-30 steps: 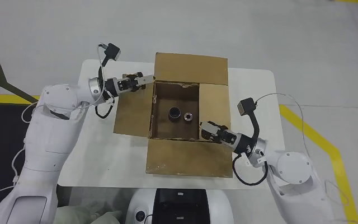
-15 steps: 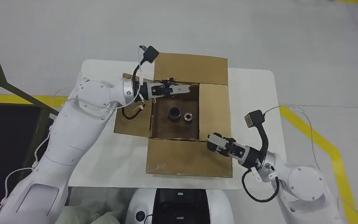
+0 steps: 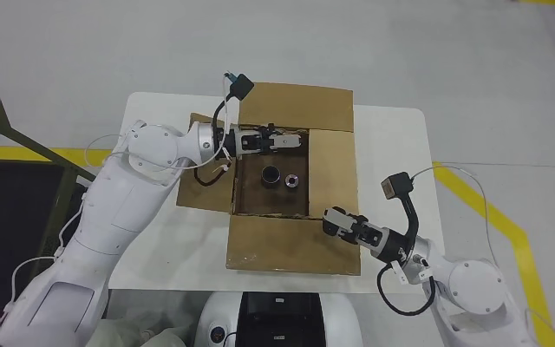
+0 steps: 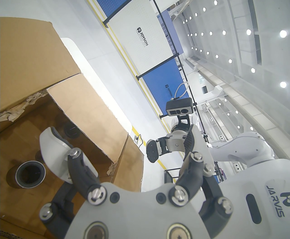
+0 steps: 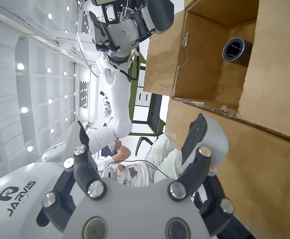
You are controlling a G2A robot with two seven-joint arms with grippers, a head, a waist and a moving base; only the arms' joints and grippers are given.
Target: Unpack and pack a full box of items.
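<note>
White table (image 3: 156, 234): spreads below and out to every side of the jaws of the left gripper (image 3: 290, 139) and right gripper (image 3: 332, 221).
Yellow floor stripe (image 3: 481, 203) on grey floor (image 3: 434, 52): well apart from the right jaws, on their outer side.
Blue partition panels (image 4: 156, 90) and white pegboard panel (image 4: 140, 34): far ahead of the left jaws.
Ceiling lights (image 4: 249, 31): high above the left jaws.
Green-framed bench (image 5: 134, 101): far ahead of the right jaws.

The right gripper (image 5: 139, 126) is spread wide, one ribbed finger (image 5: 192, 138) close against the near flap of the cardboard box (image 5: 199, 74). Ahead of it, a dark cylinder (image 5: 234, 52) sits inside; the left gripper (image 5: 145, 20) hangs over the opening, near the far rim
</note>
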